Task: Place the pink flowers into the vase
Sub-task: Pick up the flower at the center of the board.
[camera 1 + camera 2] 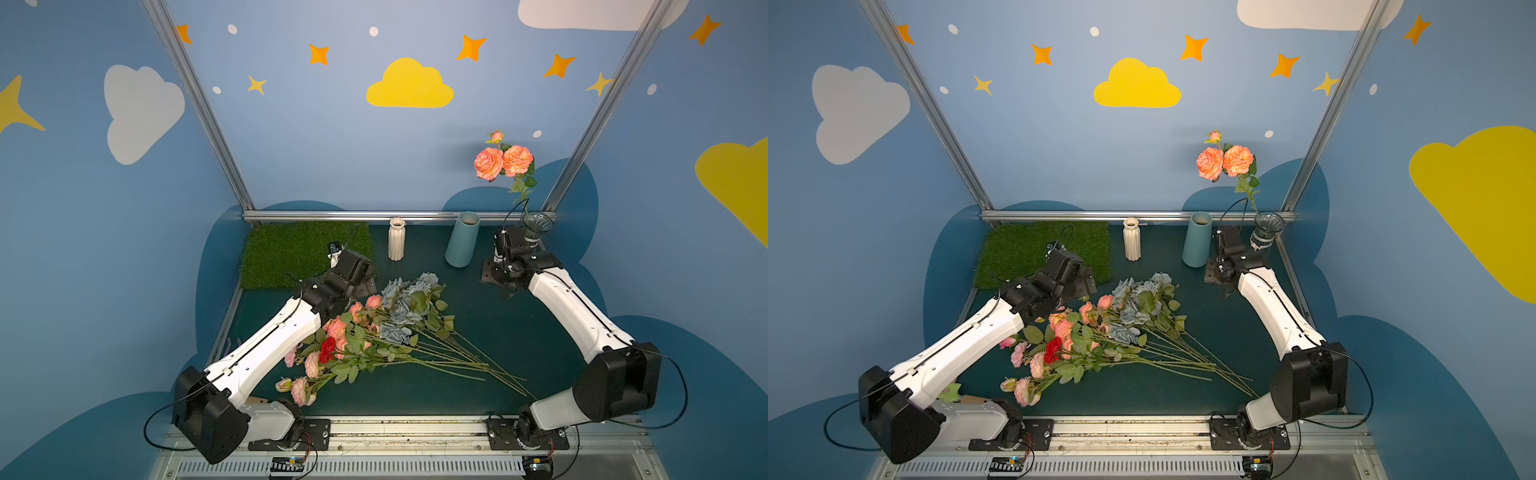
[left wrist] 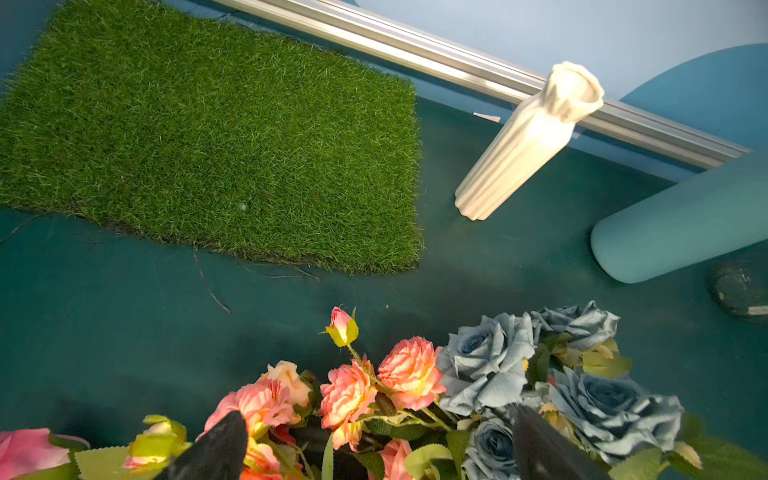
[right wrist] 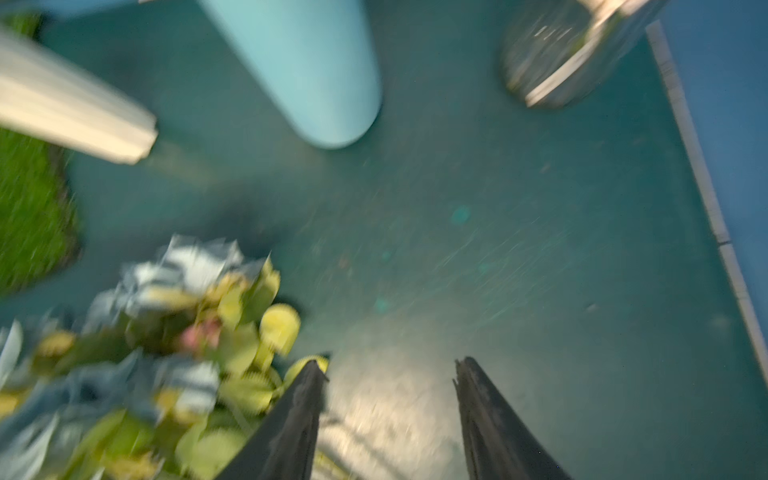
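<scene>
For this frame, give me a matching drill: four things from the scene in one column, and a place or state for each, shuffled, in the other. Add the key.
Things:
1. glass vase
2. white ribbed vase
3. grey-blue roses
4. left gripper

Places or states:
A. open, over the flower pile
B. holds one pink flower stem, standing up
C. lying on the table among other stems
D. stands just beside the grass mat

Pairs: 1-B; 2-D; 3-C; 4-A
</scene>
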Available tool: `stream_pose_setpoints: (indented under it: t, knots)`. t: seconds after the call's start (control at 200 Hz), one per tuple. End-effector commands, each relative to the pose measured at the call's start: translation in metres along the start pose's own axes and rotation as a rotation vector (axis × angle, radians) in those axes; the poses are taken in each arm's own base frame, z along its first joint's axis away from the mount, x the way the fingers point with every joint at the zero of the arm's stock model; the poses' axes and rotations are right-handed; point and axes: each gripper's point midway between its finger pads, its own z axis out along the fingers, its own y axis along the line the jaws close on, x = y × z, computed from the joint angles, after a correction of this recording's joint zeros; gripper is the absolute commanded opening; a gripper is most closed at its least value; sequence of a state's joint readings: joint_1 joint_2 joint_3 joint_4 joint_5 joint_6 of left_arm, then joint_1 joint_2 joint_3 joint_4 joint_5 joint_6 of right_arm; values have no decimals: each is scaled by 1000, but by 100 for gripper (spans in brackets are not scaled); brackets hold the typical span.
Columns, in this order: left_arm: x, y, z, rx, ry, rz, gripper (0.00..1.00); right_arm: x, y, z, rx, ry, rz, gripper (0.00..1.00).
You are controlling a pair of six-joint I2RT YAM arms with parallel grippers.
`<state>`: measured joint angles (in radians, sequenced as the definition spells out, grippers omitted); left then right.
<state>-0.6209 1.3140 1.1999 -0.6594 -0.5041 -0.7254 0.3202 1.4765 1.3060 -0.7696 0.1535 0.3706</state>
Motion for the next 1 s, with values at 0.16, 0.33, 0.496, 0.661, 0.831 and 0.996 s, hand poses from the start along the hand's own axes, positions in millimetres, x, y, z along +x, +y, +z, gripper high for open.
stream_pose_setpoints:
  t: [0.16,0.33,0.496,0.661,0.831,0.996]
  knots:
    - [37,17,-37,-40,58,-39,96,65,55,-20,-180,112,-154,51]
    - [78,17,-47,-40,153,-99,92,86,63,-33,-219,116,-211,51]
    - [117,-7,-42,22,250,-190,82,95,66,-35,-253,122,-226,50]
    - [154,-25,-27,66,378,-344,80,102,73,-36,-297,122,-235,49]
    - [170,-29,-11,63,397,-457,64,104,73,-35,-312,115,-246,49]
    - [176,-34,-2,61,403,-534,59,105,74,-36,-324,115,-241,48]
